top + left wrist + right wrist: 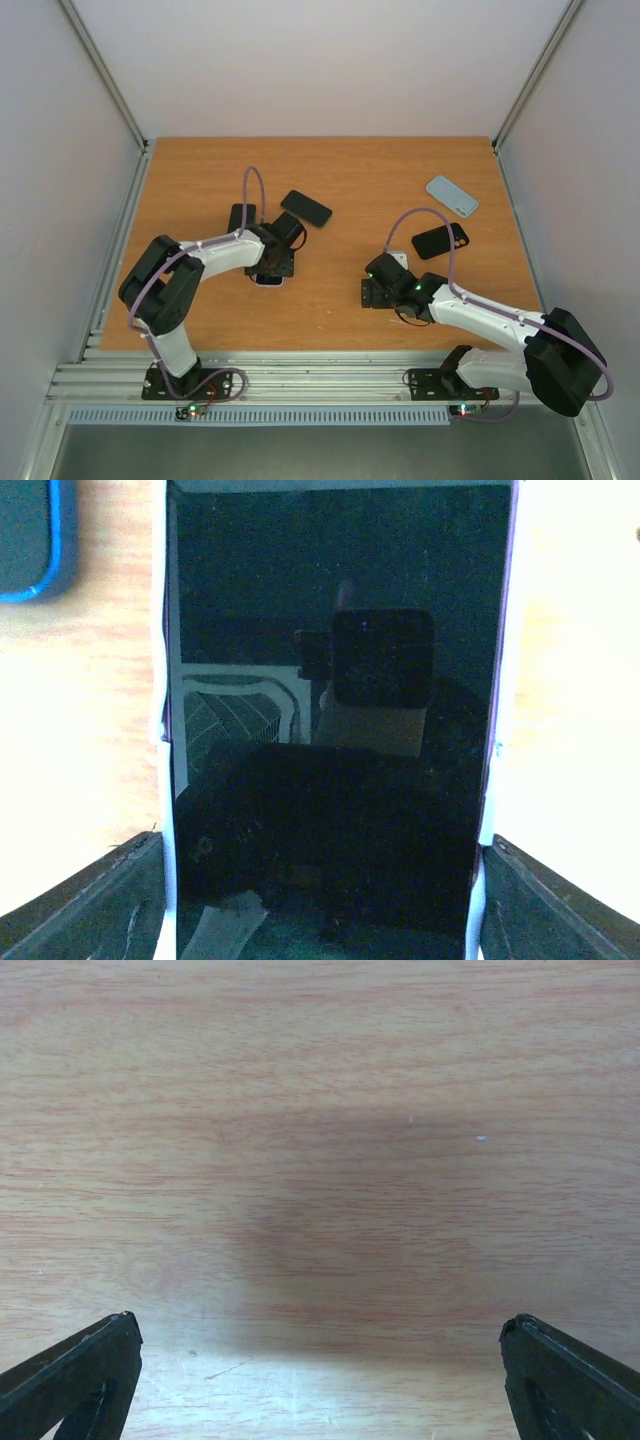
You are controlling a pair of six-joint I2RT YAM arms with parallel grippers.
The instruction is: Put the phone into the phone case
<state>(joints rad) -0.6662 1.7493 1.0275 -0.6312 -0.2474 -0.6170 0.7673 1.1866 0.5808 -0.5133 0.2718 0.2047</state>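
The left claw's fingers are filling the bottom corners of the left wrist view, one on each side of the phone. The phone is lying flat, screen up, on the surface, directly under the left claw, left of centre. Its long axis is running straight away from that wrist, so the jaws are spanning its short width. Their tips are sitting right at its pale edges, and I cannot tell whether they are squeezing it or only bracketing it.

A dark slab with a blue edge is showing at the far left of that view. From above, a black slab is lying just beyond the left claw. A black case and a light blue case are lying close together to the right, nearer the right arm.

The right claw is hanging spread over bare wood, grasping nothing. Judging from this, the left arm is the one placed for the phone, and any case is waiting off to its right
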